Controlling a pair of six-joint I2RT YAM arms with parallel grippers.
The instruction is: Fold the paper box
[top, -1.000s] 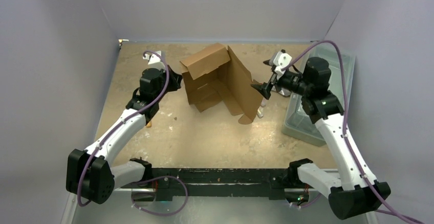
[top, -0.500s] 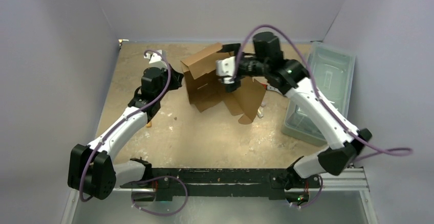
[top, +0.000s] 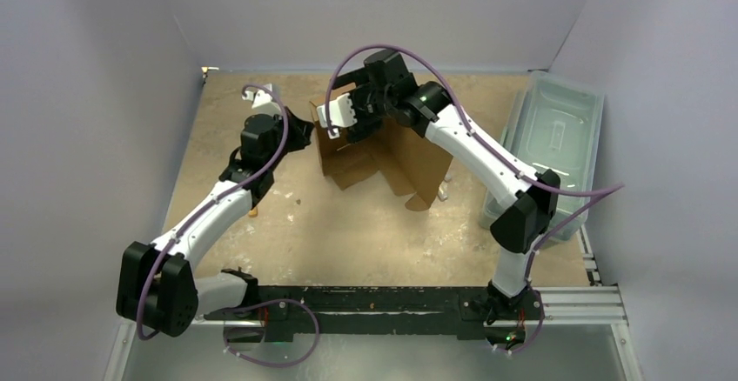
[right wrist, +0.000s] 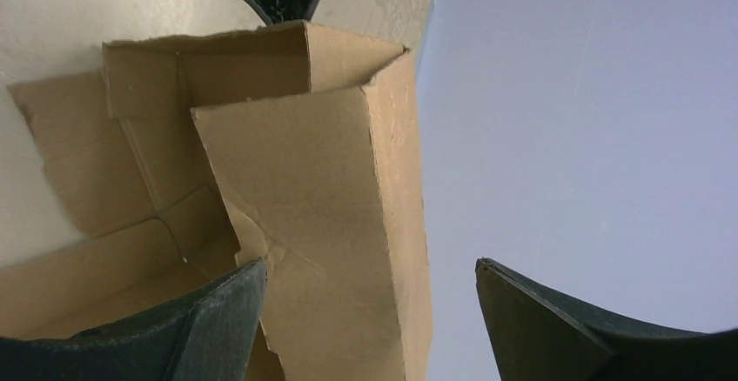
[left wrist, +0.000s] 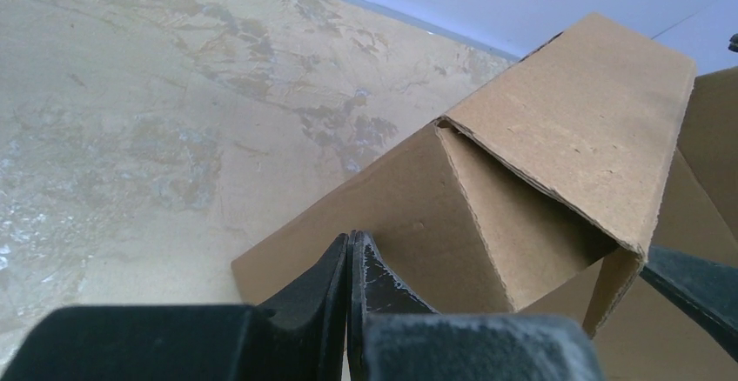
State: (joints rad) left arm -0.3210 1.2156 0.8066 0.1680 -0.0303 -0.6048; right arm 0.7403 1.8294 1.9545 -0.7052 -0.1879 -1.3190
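Note:
The brown paper box (top: 383, 150) stands half-folded at the table's middle back, with its walls and flaps raised. My left gripper (top: 306, 135) is shut and empty, its tips (left wrist: 350, 240) right at the low left wall of the box (left wrist: 540, 129). My right arm reaches over the box from the right. Its gripper (top: 341, 123) hangs open at the back-left flap. In the right wrist view the raised cardboard flap (right wrist: 331, 190) stands between the spread fingers of the right gripper (right wrist: 370, 270), close to the left finger (right wrist: 226, 311); contact cannot be told.
A translucent grey-green plastic bin (top: 557, 133) sits along the right wall. A small whitish object (top: 444, 192) lies by the box's front-right flap. A small orange bit (top: 252, 212) lies beside the left forearm. Grey walls enclose the table on three sides.
The right arm has swung from the right of the box, up and over it, to the back-left flap. The left arm and the box have hardly moved.

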